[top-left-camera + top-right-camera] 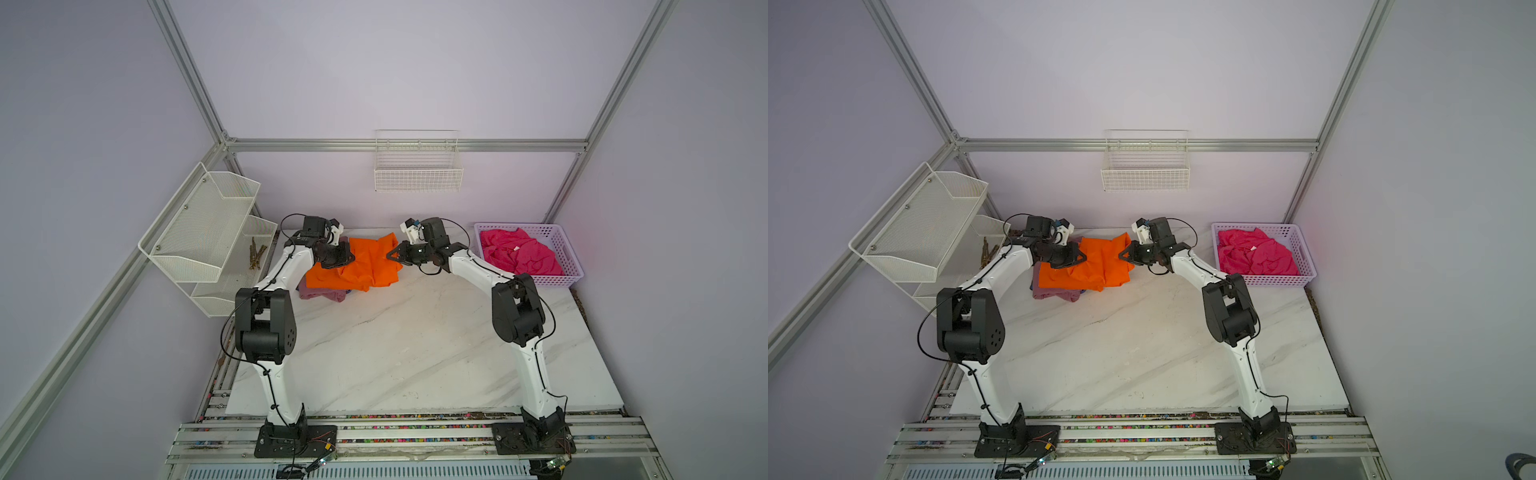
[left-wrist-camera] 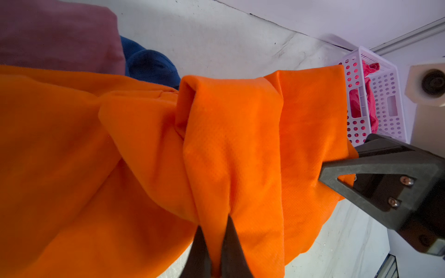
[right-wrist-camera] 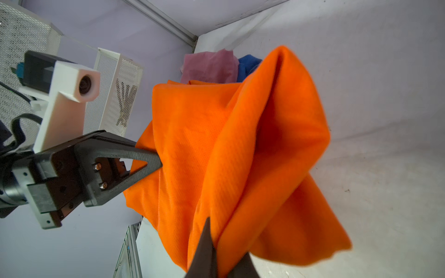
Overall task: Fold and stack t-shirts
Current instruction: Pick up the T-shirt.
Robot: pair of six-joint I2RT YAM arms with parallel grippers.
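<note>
A bright orange t-shirt (image 1: 370,262) (image 1: 1100,266) hangs bunched between my two grippers at the back left of the table. My left gripper (image 1: 351,258) (image 2: 214,223) is shut on one fold of it. My right gripper (image 1: 388,255) (image 3: 224,240) is shut on the opposite edge. The shirt's lower part drapes onto a pile made of a mauve-pink t-shirt (image 1: 320,293) (image 2: 55,33) and a blue t-shirt (image 2: 149,65) (image 3: 248,62), which is mostly hidden. A hot pink t-shirt (image 1: 519,253) lies crumpled in the basket.
The lavender plastic basket (image 1: 573,266) stands at the table's back right corner. A white mesh shelf (image 1: 199,232) hangs on the left wall close to my left arm. A wire basket (image 1: 417,174) hangs on the back wall. The marble tabletop (image 1: 415,340) stretches toward the front.
</note>
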